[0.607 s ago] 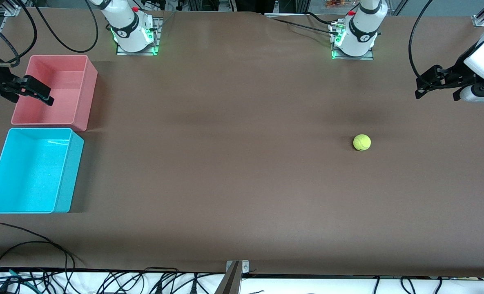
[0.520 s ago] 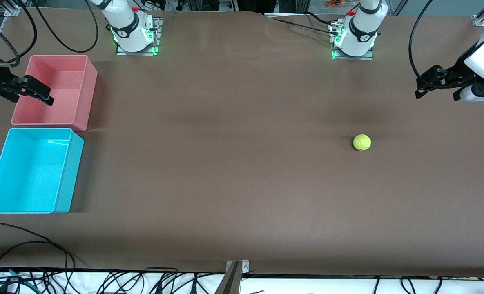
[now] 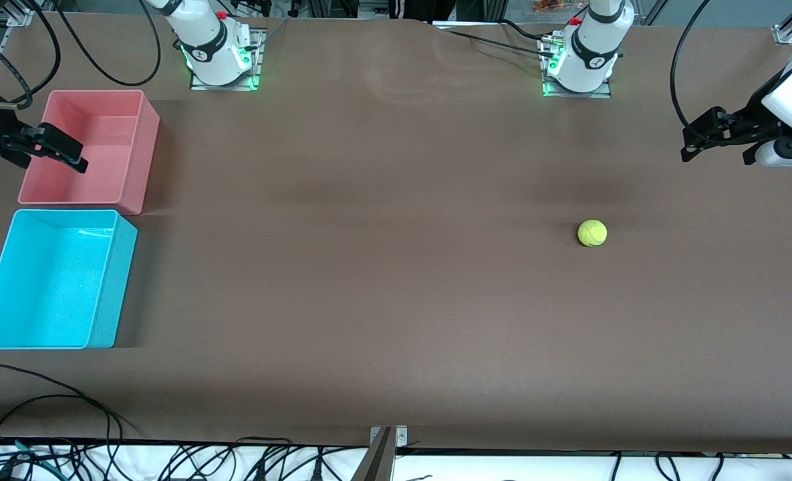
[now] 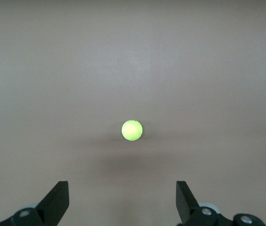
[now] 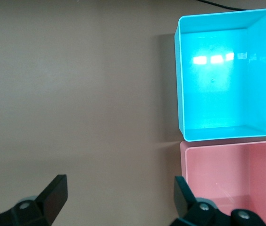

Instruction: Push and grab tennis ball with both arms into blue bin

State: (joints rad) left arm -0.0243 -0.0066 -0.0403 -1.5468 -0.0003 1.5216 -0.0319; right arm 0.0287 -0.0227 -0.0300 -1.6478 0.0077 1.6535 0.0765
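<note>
Front view showed the bright cyan-blue rectangular plastic bin (image 3: 55,279) with nothing inside, its long axis running toward the camera; a pink-red rectangular plastic tub (image 3: 91,147), also holding nothing, stood just beside it, farther from the camera. The small fuzzy yellow-green tennis ball (image 3: 592,233) lay on the brown table (image 3: 382,267) toward the left arm's end, well apart from both bins. The left gripper (image 3: 716,140) hung over that end, fingers apart; the right gripper (image 3: 55,150), fingers spread, hung over the pink tub. No legible writing appeared.
</note>
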